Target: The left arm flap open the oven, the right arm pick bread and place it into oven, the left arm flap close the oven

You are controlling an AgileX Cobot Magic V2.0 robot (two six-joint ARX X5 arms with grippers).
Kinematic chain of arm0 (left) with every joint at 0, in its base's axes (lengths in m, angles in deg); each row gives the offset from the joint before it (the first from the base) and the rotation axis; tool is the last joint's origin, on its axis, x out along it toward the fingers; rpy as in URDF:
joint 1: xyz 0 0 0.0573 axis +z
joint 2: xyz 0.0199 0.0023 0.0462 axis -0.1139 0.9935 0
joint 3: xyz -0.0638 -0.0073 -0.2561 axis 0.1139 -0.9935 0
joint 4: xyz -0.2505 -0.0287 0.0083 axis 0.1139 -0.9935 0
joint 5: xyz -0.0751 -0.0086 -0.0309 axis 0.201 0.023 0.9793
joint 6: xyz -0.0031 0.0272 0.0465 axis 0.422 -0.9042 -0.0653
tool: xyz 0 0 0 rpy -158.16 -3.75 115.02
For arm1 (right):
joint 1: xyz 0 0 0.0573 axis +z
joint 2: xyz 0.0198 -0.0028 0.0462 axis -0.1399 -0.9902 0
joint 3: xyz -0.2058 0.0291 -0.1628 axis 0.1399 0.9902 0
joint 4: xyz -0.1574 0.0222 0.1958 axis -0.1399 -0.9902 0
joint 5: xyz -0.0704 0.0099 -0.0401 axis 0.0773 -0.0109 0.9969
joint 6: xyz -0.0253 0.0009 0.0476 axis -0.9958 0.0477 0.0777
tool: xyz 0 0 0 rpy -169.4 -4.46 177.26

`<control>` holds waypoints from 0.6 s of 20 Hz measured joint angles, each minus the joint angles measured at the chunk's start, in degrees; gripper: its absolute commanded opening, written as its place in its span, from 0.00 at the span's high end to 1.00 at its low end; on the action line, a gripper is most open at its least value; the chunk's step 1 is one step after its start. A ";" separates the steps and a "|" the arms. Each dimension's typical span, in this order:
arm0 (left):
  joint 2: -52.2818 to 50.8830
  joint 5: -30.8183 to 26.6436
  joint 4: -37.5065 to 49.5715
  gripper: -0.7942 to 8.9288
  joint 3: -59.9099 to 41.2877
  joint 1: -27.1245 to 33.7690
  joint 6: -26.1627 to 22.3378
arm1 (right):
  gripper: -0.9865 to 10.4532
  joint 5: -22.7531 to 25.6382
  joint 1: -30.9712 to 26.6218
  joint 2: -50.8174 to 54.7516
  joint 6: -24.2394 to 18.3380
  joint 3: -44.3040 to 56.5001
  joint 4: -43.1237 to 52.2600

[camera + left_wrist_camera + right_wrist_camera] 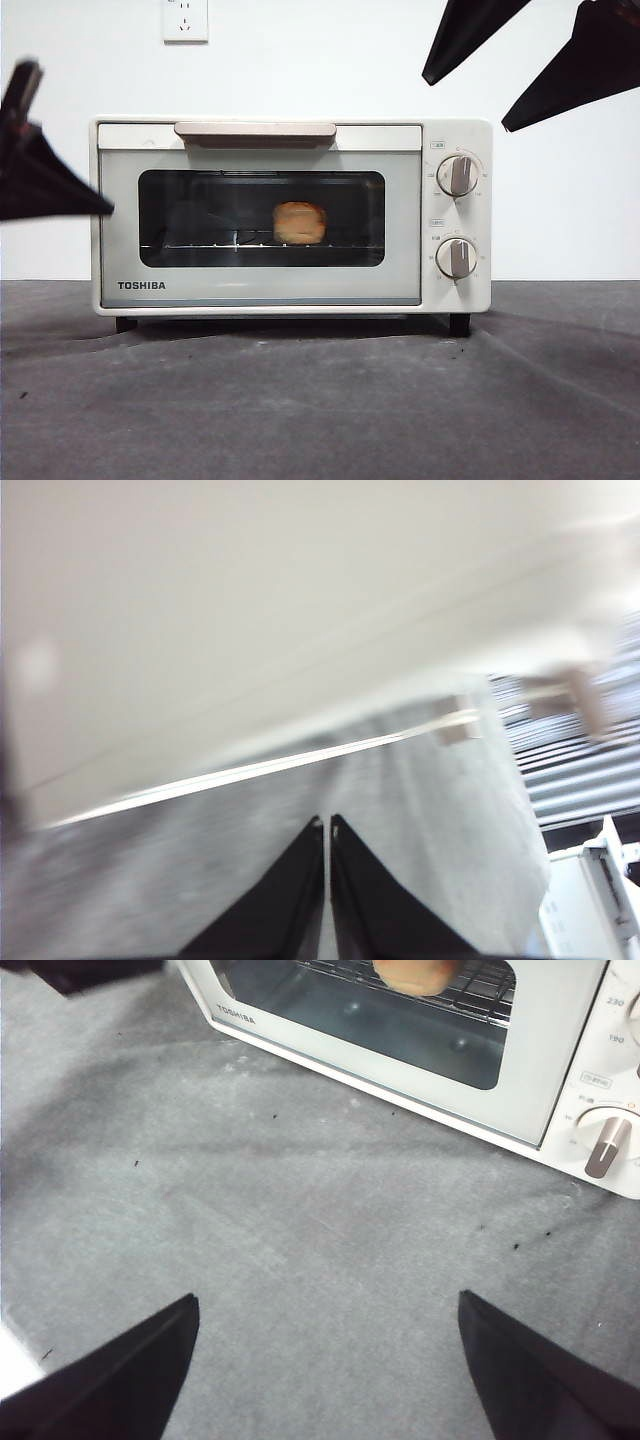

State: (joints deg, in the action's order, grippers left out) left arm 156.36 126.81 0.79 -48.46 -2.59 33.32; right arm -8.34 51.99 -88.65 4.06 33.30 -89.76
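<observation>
The cream-white TOSHIBA oven point(260, 290) stands in the middle of the table with its door closed and the beige handle point(255, 130) at the top. Through the glass, the bread point(300, 222) rests on the wire rack inside. My left gripper point(100, 207) hovers by the oven's left side, jaws shut and empty; the left wrist view shows the gripper point(326, 823) close to the blurred oven wall point(250, 630). My right gripper point(465, 104) hangs open in front of the oven's right end. The right wrist view shows that gripper point(326, 1298) over bare cloth in front of the oven point(540, 1070), with the bread point(415, 974) behind glass.
Two round knobs point(457, 175) point(456, 258) sit on the oven's right panel. Grey cloth point(320, 400) covers the table in front. A wall socket point(185, 20) is on the white wall behind. A white object point(590, 900) shows beyond the table in the left wrist view.
</observation>
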 measured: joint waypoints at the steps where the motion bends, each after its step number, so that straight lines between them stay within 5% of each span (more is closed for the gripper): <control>1: -2.71 -0.28 -1.44 0.90 0.00 -0.42 -0.28 | 0.55 0.00 0.00 0.00 0.00 0.00 0.00; 12: -41.72 -29.27 -29.75 0.90 0.00 -7.87 -13.75 | 0.55 0.00 0.00 0.00 0.02 0.00 3.58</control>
State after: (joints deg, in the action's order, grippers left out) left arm 114.64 97.55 -28.96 -48.46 -10.46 19.58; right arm -8.34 51.99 -88.65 4.08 33.30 -86.17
